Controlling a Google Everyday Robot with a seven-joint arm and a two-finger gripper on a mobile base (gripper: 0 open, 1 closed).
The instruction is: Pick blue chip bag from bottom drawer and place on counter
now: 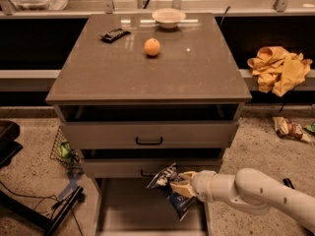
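My gripper (178, 187) is shut on the blue chip bag (170, 191), a crumpled dark-blue foil bag with white lettering. It holds the bag in the air above the open bottom drawer (123, 210), in front of the middle drawer's face. The white arm reaches in from the lower right. The counter (187, 68) is the glossy grey-brown top of the cabinet, above and behind the gripper.
On the counter lie an orange (152, 46), a small black wrapped bar (115, 34) and a white bowl (169, 17). The upper drawers (147, 134) stick out slightly. A yellow cloth (278, 68) lies at right, a snack bag (289, 129) on the floor, cables at lower left.
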